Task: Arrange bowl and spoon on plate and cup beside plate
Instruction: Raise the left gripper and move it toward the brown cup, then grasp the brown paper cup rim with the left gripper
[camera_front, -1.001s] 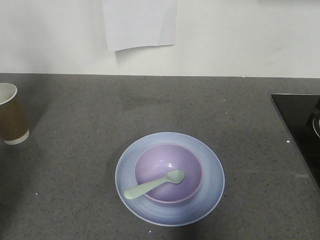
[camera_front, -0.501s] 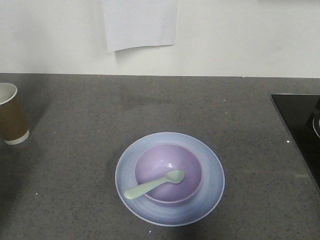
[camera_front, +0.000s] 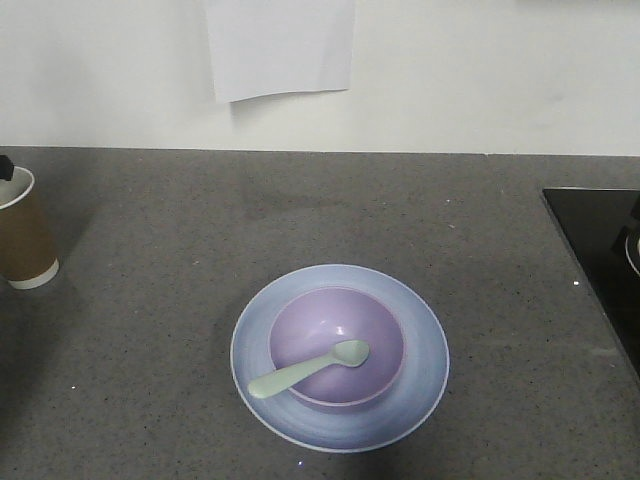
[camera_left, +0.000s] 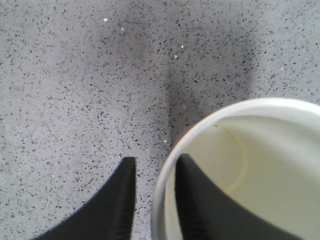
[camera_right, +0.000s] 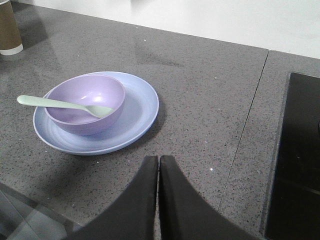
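Note:
The brown paper cup (camera_front: 22, 238) stands at the far left of the grey counter, well apart from the plate. My left gripper (camera_left: 155, 162) is open and straddles the cup's (camera_left: 270, 165) white rim, with one finger inside and one outside; a gap shows between the outer finger and the rim. Only a black tip of it (camera_front: 5, 165) shows in the front view. The lavender bowl (camera_front: 375, 320) sits on the pale blue plate (camera_front: 425, 350), with the mint spoon (camera_front: 300, 372) lying in it, handle over the rim. My right gripper (camera_right: 158, 159) is shut and empty, high above the counter.
A black cooktop (camera_front: 600, 240) lies flush in the counter at the right edge. A white sheet of paper (camera_front: 280, 45) hangs on the back wall. A thin seam (camera_right: 245, 130) runs across the counter right of the plate.
A black tip of my left gripper has come into the front view at the cup's rim. Cup, plate, bowl and spoon have not moved.

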